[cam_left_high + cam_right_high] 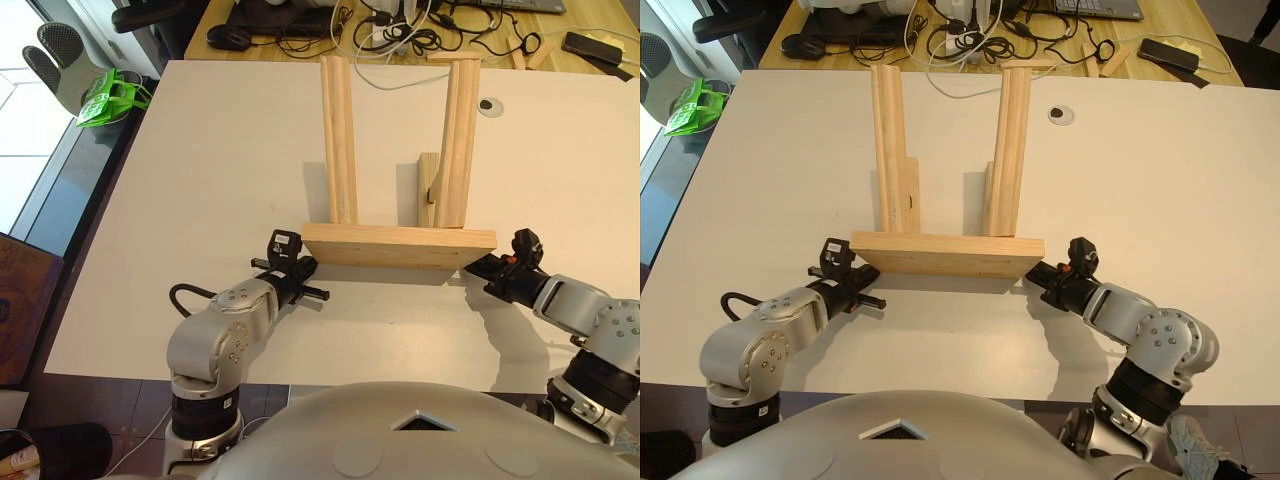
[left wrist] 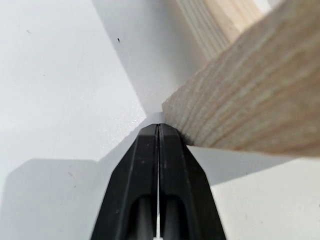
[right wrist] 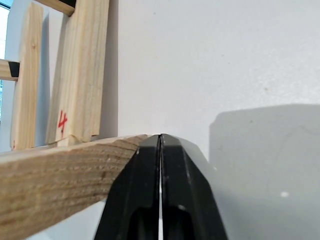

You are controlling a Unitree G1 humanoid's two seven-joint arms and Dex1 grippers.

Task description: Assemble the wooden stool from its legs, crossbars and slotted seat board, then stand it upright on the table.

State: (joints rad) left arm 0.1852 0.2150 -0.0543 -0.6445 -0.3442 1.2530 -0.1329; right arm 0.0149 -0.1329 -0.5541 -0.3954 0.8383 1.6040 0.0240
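Seat board (image 1: 398, 246) stands edgewise near the table's (image 1: 200, 180) middle; left gripper (image 2: 158, 128) and right gripper (image 3: 160, 137), clenched empty, touch its ends.

A wooden desk (image 1: 575, 22) strewn with cables (image 1: 400, 40) stands near mesh office chairs (image 1: 55, 50).

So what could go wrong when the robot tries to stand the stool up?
1. The left gripper and right gripper are shut. They only poke at the end corners of the seat board, gripping nothing, so the stool could slip or flop when tipped.
2. The legs point away to the far edge of the table, near the cables. A push might slide them into that clutter.
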